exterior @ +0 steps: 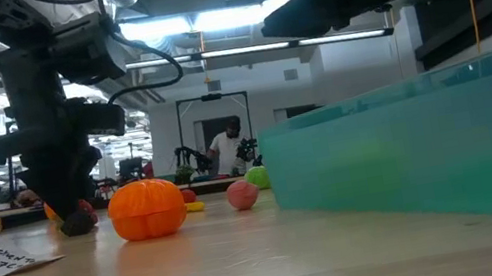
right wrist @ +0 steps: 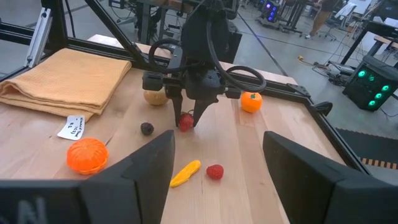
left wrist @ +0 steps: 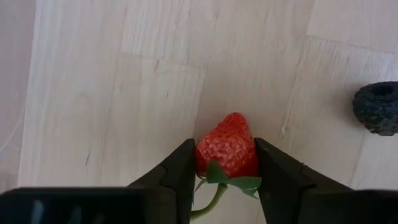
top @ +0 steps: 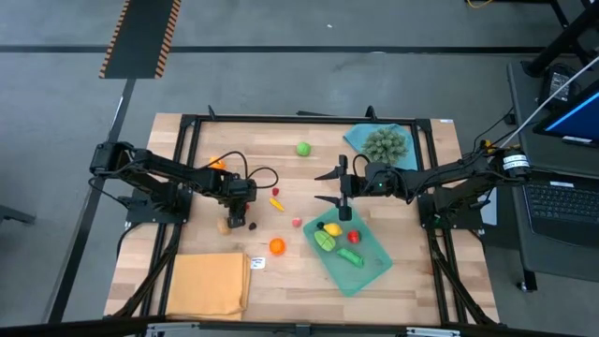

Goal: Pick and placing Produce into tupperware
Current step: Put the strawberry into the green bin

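Beside the dark berry (left wrist: 378, 107), the left pincer (left wrist: 226, 171) clamps a strawberry (left wrist: 227, 147) — seeded, glossy red, conical, tip pointing away from the fingers, leafy stem inward; right pincer (right wrist: 217, 165) gapes empty.

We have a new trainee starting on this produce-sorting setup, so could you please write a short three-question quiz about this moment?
1. True or false: the left gripper has its fingers on either side of a strawberry.
2. Which sits inside the tupperware? A) the orange B) a green piece C) the green apple
3. Where is the right gripper, and is it holding anything?

Key
1. True.
2. B.
3. Just beyond the tupperware's far corner, open and empty.
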{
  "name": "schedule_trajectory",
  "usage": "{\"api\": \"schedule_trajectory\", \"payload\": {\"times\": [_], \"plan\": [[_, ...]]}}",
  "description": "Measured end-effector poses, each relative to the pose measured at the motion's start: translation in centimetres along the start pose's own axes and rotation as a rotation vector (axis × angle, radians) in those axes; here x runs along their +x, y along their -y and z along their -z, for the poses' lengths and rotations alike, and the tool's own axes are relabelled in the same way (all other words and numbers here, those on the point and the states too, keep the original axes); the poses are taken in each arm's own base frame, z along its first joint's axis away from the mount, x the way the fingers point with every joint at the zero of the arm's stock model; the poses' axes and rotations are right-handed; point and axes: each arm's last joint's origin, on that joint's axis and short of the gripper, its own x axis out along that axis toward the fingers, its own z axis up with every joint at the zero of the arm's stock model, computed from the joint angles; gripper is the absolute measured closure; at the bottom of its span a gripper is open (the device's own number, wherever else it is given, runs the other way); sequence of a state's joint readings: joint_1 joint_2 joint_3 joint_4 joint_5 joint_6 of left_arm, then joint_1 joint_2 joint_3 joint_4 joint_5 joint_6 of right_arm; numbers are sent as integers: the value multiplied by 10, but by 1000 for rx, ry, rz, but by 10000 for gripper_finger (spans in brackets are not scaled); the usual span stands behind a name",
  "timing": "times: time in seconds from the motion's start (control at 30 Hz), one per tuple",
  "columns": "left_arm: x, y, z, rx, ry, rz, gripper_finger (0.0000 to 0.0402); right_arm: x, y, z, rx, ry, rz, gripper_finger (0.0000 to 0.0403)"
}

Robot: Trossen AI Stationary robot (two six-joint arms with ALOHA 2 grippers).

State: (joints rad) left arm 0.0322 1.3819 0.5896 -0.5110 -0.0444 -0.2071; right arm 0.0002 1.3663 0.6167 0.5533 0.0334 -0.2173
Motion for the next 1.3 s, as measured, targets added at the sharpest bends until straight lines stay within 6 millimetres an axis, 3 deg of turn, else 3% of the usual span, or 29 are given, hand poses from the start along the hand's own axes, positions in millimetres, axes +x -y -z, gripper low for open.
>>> {"api": "schedule_trajectory", "payload": {"times": [0.57, 0.8, 1.0, 1.3], "plan": [[-1, 0, -10, 65, 103, 13, 275, 0, 0, 0, 0, 0, 0, 157], [-4, -6, -27, 96, 251, 49, 275, 0, 0, 0, 0, -3, 0, 157], [-19, -10, -51, 178, 389, 41, 275, 0, 0, 0, 0, -3, -1, 157], [-37, -26, -80, 254, 722, 82, 275, 0, 0, 0, 1, 2, 0, 157]]}}
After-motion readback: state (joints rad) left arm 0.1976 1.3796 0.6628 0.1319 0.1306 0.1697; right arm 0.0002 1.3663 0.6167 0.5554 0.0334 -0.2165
